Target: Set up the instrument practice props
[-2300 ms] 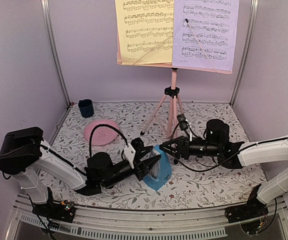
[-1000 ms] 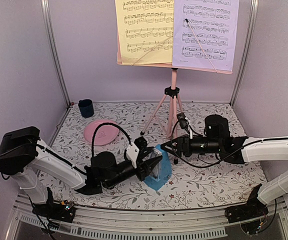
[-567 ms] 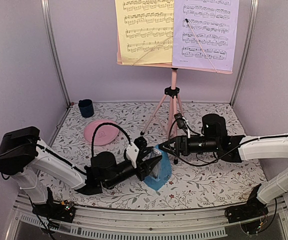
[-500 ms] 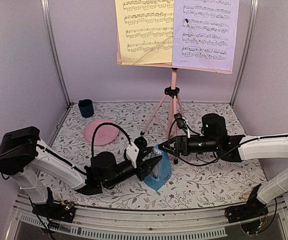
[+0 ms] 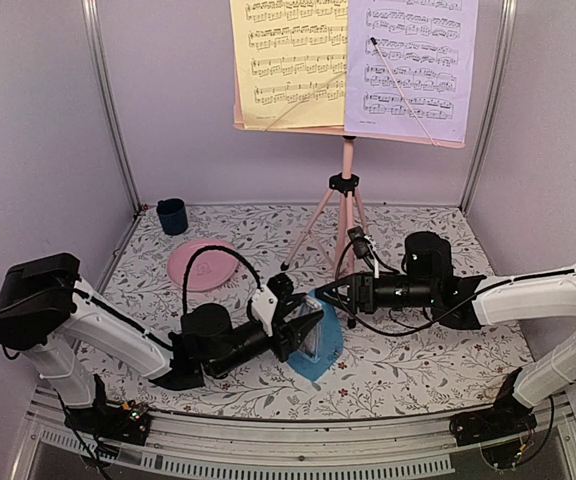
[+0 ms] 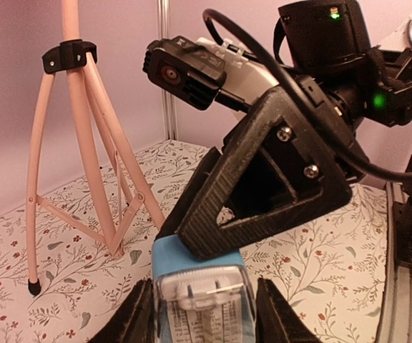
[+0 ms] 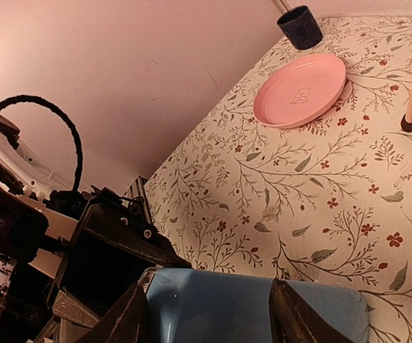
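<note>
a: where's the metronome [image 5: 320, 345] right now?

b: front and middle, low over the table [image 5: 418, 370]. the left gripper [image 5: 303, 325] is about half closed and has it clamped by its two sides, a finger [image 6: 138, 314] flat on each flank. it leans a little, and i can't tell whether its base touches the table.

a: and the right gripper [image 5: 320, 293]?

b: it reaches in from the other side onto the narrow top. from its own camera the fingers [image 7: 124, 321] stand apart with the blue body between them, but i can't tell whether they press on it.

a: so what makes this step go well?

b: i'd judge it a two-arm steadying or a pass. the pyramid tapers, so a pinch near the top would tend to slide upward. better to take it lower, square to the faces, with one gripper firm before the other lets go. then stand it flat on its base.

a: anything to watch behind it?

b: the stand [image 5: 346, 215] has a foot just beyond the right gripper. a knock there could shake the yellow sheet [image 5: 288, 60] and the lavender sheet [image 5: 408, 65] resting on it up at the back. the plate [image 5: 201, 265] and the cup [image 5: 172, 215] sit off to the back left, well apart.
</note>
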Tool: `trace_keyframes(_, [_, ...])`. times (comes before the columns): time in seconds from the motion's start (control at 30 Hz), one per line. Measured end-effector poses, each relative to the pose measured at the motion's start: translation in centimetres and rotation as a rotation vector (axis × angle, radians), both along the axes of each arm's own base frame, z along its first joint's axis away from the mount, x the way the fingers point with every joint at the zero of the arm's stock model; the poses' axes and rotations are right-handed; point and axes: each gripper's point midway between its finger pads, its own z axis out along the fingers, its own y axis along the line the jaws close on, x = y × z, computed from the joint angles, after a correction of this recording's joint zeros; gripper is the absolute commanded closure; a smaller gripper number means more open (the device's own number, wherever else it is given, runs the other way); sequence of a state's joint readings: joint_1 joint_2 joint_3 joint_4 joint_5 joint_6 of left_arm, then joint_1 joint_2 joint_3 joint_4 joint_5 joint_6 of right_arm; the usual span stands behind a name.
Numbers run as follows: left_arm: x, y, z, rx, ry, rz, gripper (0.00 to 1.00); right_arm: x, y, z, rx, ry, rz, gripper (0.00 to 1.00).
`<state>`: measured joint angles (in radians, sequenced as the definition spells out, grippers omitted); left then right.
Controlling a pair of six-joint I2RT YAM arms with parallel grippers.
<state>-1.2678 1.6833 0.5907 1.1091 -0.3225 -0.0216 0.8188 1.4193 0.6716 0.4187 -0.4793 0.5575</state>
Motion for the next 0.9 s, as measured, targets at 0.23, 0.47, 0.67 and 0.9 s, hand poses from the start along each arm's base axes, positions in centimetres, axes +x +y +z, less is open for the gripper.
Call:
trace_keyframes(0.23, [0.0,0.0,0.0,0.004,-0.011,-0.001,0.85,0.2,-0.1,-0.3,0.044,-0.063,0.004,0.47])
trace_keyframes(0.47, [-0.3,0.8,0.0,-0.008,-0.036,-0.002,0.86,0.3,0.5,-0.4,0.077,-0.107,0.029,0.48])
trace_keyframes(0.67, [-0.4,1.2,0.1,-0.004,-0.067,0.0,0.87,0.4,0.7,-0.3,0.088,-0.131,0.04,0.5])
trace_keyframes(0.9, [-2.6,1.2,0.7,0.023,-0.163,-0.056,0.88,0.8,0.6,-0.3,0.09,-0.149,0.034,0.5])
